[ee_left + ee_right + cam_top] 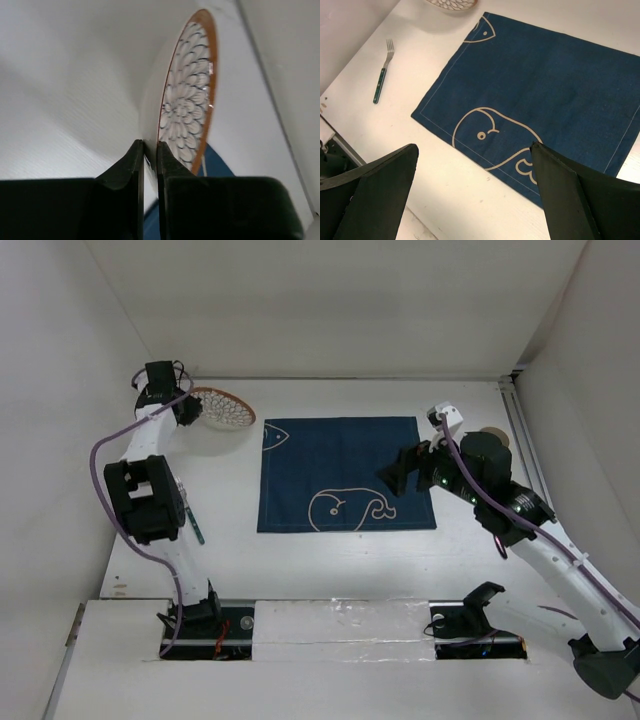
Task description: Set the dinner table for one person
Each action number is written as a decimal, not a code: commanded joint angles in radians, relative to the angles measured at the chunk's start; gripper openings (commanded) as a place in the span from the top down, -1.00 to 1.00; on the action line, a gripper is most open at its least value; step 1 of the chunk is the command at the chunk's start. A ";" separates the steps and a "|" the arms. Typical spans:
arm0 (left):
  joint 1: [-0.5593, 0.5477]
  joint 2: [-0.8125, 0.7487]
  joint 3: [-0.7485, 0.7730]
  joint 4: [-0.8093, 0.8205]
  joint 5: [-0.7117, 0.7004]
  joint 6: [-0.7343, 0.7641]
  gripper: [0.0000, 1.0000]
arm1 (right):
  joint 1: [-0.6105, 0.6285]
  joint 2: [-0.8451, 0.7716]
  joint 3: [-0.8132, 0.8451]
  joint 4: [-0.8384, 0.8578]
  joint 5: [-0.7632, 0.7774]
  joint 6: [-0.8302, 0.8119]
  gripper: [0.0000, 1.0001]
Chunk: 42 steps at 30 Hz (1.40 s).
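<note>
The white dinner table [350, 400] holds a navy whale placemat [345, 475] at its middle. My left gripper [186, 412] is at the far left and is shut on the rim of a plate [224, 407] with an orange edge and a petal pattern. In the left wrist view the plate [189, 100] stands tilted on edge, with its rim pinched between the fingers [131, 165]. My right gripper [398, 475] is open and empty above the placemat's right part. In the right wrist view the gripper [474, 146] hovers over the placemat's [540, 85] near edge.
A green-handled fork [382, 77] lies on the table left of the placemat, partly hidden by the left arm in the top view [197, 527]. A round tan object [492, 435] sits behind the right arm, partly hidden. White walls close in the table.
</note>
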 commanded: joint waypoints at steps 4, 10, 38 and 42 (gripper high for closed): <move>-0.027 -0.311 -0.067 0.218 0.145 -0.014 1.00 | -0.012 -0.016 -0.005 0.019 -0.020 -0.012 -1.00; -0.122 -0.343 -0.230 0.344 0.312 -0.043 1.00 | -0.021 -0.016 -0.023 0.019 -0.020 -0.012 -1.00; -0.501 -0.151 -0.451 0.814 0.567 -0.129 1.00 | -0.030 -0.064 -0.033 -0.070 0.051 -0.003 -1.00; -0.501 -0.142 -0.477 0.805 0.555 -0.129 1.00 | -0.031 -0.064 -0.033 -0.070 0.051 -0.003 -1.00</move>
